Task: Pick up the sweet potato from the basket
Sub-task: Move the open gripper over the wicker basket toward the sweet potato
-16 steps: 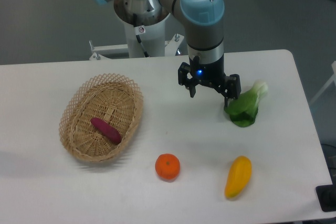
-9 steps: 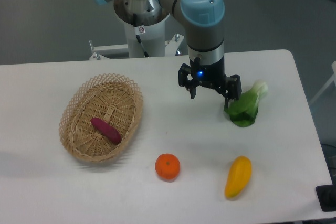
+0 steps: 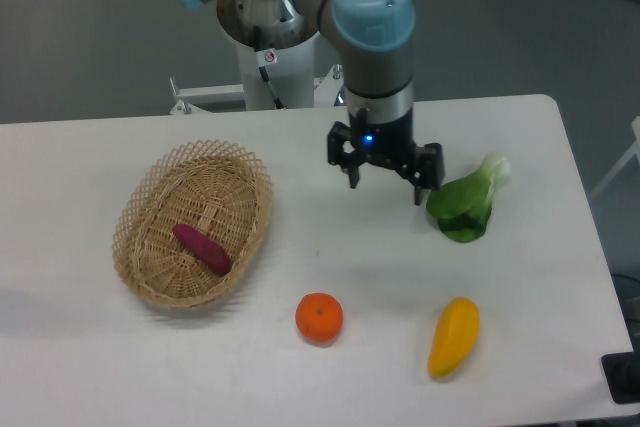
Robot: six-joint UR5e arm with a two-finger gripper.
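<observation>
The basket (image 3: 193, 224) is an oval of light tan woven straw, shallow, with an open looped rim, sitting on the left part of the smooth white table (image 3: 300, 367). Inside it, on the woven floor toward the near side, lies the sweet potato (image 3: 202, 248), a slim oblong root with dark reddish-purple skin and tapered ends, set on a slant. The gripper (image 3: 384, 175) hangs over the table's middle, well apart from the basket and to its right, with its two dark fingers spread wide and nothing between them. The sweet potato sits to the lower left of the gripper in the picture. Just right of the gripper lies a leafy green vegetable (image 3: 466, 203) with a pale stem. Near the front edge rest a round orange (image 3: 319, 318) and a smooth yellow elongated fruit (image 3: 454, 336).
</observation>
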